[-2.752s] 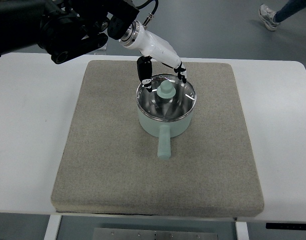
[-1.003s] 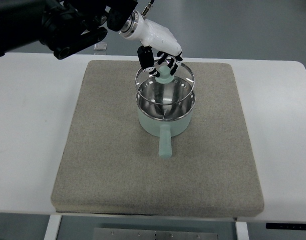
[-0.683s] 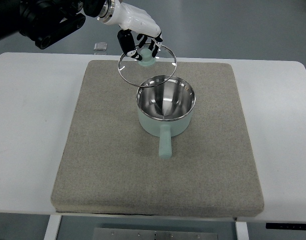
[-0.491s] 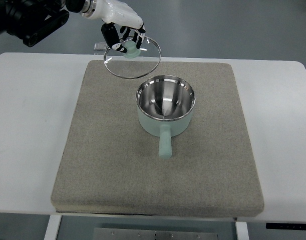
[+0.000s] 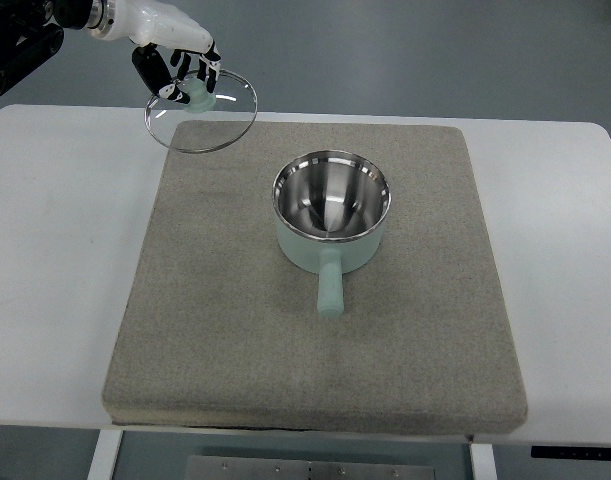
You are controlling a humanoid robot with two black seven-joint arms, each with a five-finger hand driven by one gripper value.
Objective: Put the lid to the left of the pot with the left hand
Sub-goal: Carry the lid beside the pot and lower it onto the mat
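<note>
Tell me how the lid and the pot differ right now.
The lid is held up by its knob in the left hand, over the mat's far-left corner; the pot stands on the mat near its middle. The lid is a see-through disc with a metal rim; the pot is a deep, shiny steel bowl, open and empty. Both share the pale green: the lid's knob, the pot's wall and handle.

Mat (image 5: 215,330) bare at 9 o'clock of pot (image 5: 331,222); hand could pass there. Pot handle (image 5: 328,285) juts toward 6 o'clock. Left hand (image 5: 170,55) with lid (image 5: 201,114) aloft at 10 o'clock, over mat's far-left corner.
</note>
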